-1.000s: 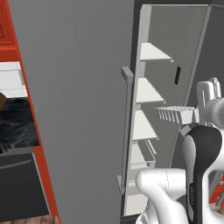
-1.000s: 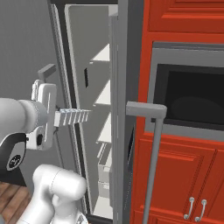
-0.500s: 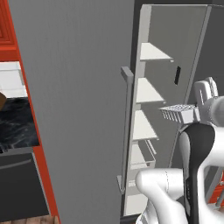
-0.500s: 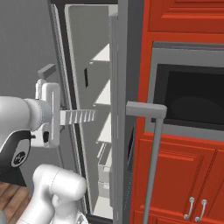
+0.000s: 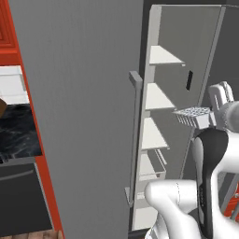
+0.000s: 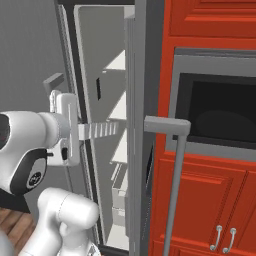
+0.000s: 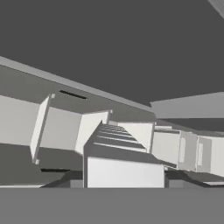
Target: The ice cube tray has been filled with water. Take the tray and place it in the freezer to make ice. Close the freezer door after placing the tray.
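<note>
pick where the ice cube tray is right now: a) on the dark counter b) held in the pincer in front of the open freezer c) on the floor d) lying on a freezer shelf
b: the ice cube tray sticks out from the shut pincer, in the air before the freezer shelves.

Tall glossy red cabinet fronts (image 6: 210, 210) fill the right side of the right base view, the lower panels carrying two small curved silver pull handles (image 6: 224, 239). Set into them is a built-in oven with a grey frame and dark glass window (image 6: 220, 112), and another red panelled cabinet (image 6: 210, 20) sits above it. In the left base view a broad plain grey door (image 5: 79, 93) with a vertical grey bar handle (image 5: 135, 140) stands beside a narrow red cabinet edge (image 5: 44, 186). Left of that lie a white wall strip (image 5: 11, 86), a dark marbled countertop (image 5: 18, 130) and a dark grey appliance front (image 5: 18, 196) below it. A brown wooden plank floor (image 6: 15, 225) shows low down. The light is flat and even
</note>
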